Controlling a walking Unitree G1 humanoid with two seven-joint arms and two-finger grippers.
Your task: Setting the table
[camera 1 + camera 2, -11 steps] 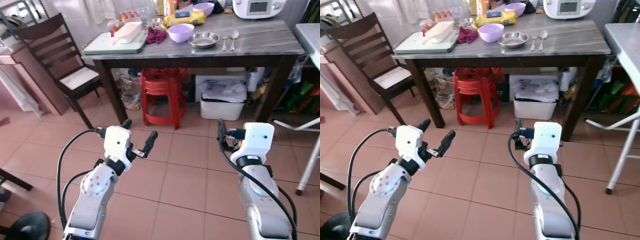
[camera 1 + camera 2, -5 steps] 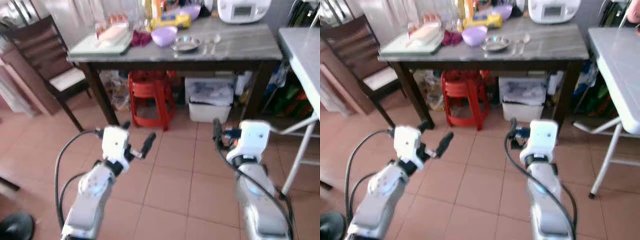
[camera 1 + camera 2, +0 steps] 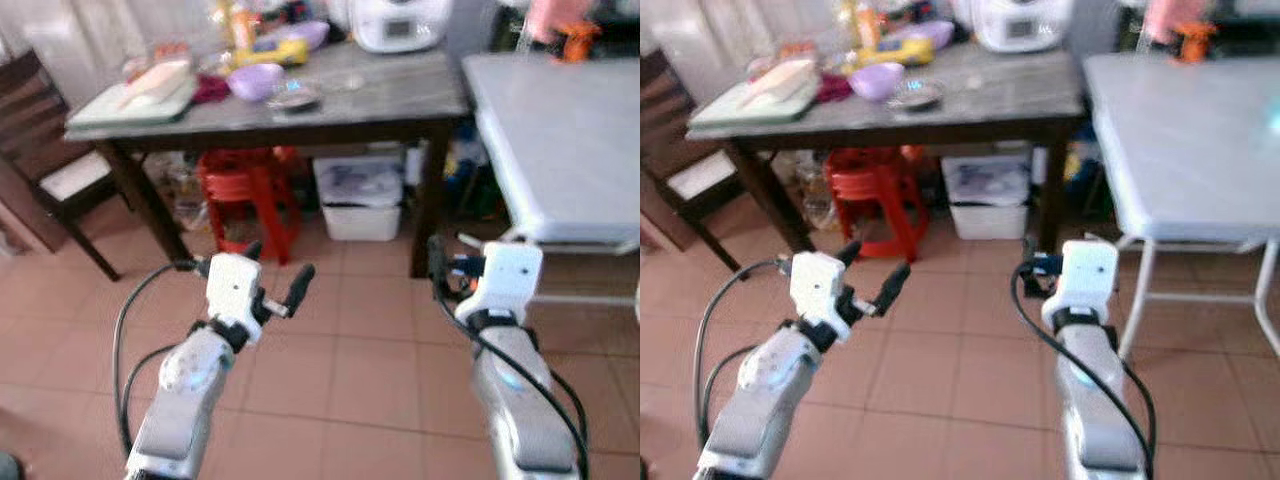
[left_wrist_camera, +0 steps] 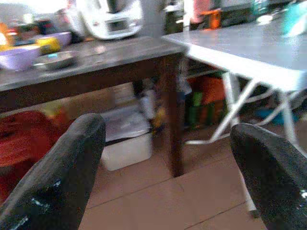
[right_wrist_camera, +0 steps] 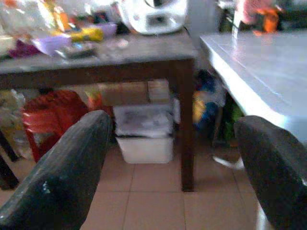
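Note:
A dark table with a grey top (image 3: 380,95) stands ahead at the left. On it sit a purple bowl (image 3: 255,80), a metal dish (image 3: 293,97), a green tray (image 3: 130,100) with a white thing on it, and a white cooker (image 3: 395,22). A white folding table (image 3: 560,130) stands at the right. My left gripper (image 3: 277,265) is held over the floor tiles, open and empty. My right gripper (image 3: 440,265) is also raised over the floor; in the right wrist view its fingers (image 5: 72,167) stand wide apart with nothing between them. All views are blurred.
Under the dark table are stacked red stools (image 3: 245,185) and a white bin (image 3: 362,195). A dark wooden chair (image 3: 55,170) stands at the left. Orange and pink things (image 3: 565,25) rest at the far end of the white table. Tiled floor (image 3: 360,350) lies before me.
The whole picture has shifted left, so the camera has turned right: the white folding table now takes up the right side. Both arms keep the same pose, grippers still open.

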